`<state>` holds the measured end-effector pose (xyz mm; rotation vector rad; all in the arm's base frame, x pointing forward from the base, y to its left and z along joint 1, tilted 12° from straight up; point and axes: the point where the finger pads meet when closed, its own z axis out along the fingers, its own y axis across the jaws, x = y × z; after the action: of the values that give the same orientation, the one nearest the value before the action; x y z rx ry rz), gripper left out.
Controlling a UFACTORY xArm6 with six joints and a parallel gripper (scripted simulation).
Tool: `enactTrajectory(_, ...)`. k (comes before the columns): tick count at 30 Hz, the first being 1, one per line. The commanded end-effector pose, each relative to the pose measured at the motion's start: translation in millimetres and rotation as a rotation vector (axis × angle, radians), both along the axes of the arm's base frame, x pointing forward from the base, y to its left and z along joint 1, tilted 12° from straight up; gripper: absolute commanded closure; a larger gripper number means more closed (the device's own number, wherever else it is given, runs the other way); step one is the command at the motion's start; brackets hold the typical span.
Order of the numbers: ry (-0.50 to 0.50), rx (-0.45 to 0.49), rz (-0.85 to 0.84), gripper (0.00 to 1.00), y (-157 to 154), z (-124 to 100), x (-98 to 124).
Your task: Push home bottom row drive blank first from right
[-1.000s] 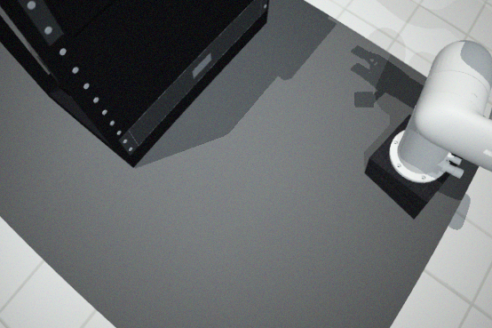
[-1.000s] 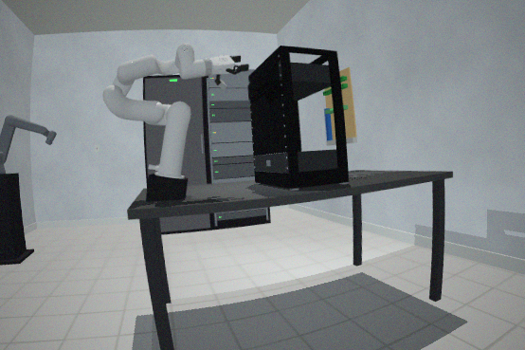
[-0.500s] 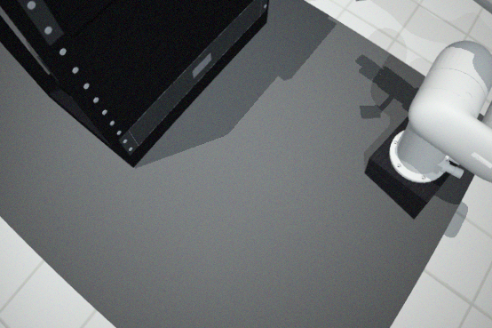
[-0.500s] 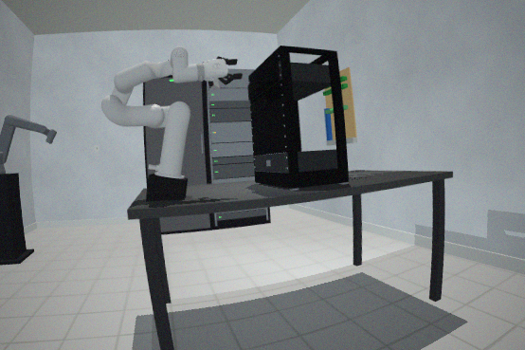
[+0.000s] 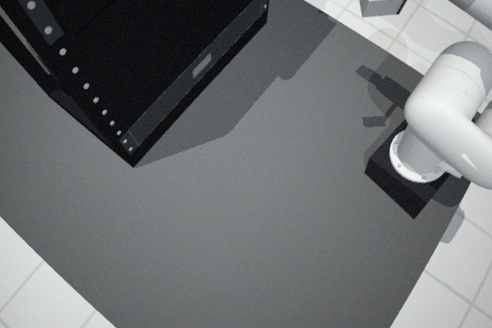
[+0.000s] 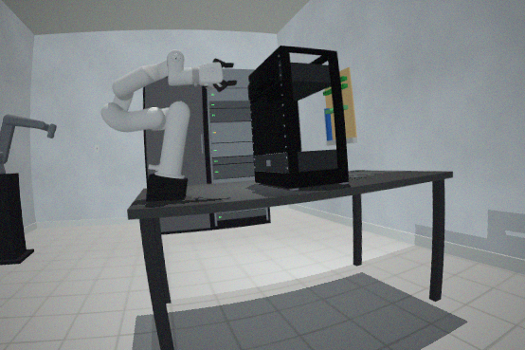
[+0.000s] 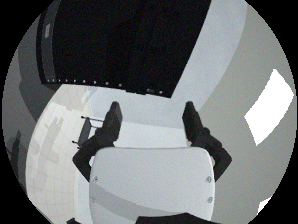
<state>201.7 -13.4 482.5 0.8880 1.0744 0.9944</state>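
one rack (image 6: pixel 284 55), one open pincer (image 6: pixel 225 73), well apart.

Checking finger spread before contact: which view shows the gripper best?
Wrist. Both dark fingers show spread wide with nothing between them, rack ahead. Exterior shows the gripper small, side-on, open beside the rack. Top shows only part of it, and its shadow on the table.

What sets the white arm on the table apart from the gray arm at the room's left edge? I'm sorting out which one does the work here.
The white arm stands on a black block on the table; the gray arm stands on a black pedestal on the floor. The white arm reaches toward the black rack, its gripper open and empty; the gray arm stands far from it. Both are mounted on black bases.
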Motion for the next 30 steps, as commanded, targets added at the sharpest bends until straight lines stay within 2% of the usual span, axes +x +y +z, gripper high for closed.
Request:
enactTrajectory(1,0.002,0.047,0.008,0.00,3,-4,-3)
enactTrajectory(9,0.008,0.134,0.031,0.00,11,-12,-8)
enactTrajectory(30,0.016,0.234,0.070,0.00,23,-22,-13)
